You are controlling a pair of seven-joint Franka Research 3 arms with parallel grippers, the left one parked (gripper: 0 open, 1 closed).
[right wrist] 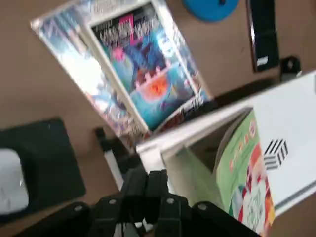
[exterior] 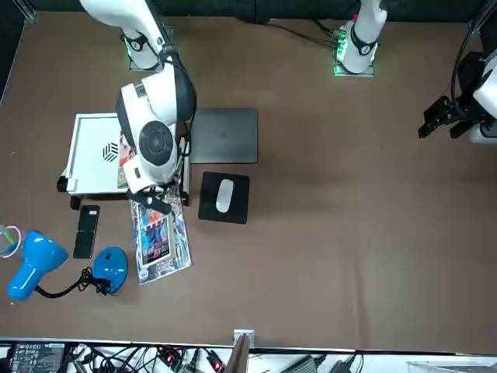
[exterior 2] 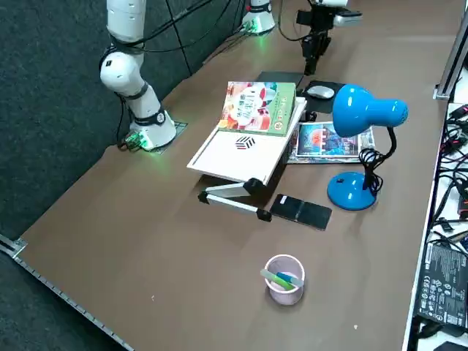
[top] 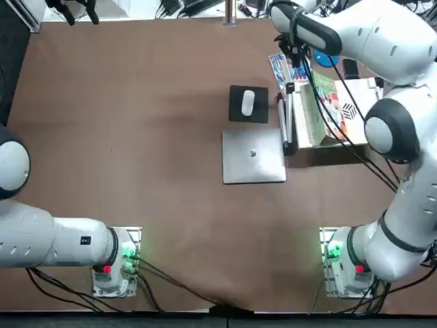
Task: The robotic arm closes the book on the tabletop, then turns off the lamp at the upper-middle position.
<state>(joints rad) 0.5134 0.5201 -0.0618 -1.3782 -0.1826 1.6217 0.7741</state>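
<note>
Light green book (exterior 2: 256, 108), partly open, on a white stand (exterior 2: 219, 157); its long axis runs away from the robot's base; it lies rightward and baseward of the right arm's end effector (right wrist: 152, 178), clenched, empty.

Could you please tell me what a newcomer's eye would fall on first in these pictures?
Probably the bright blue lamp, its round base on the brown table beyond the black phone. Next might come the green-covered book, on a white stand. The right arm also stands out, its end effector near the book.
</note>
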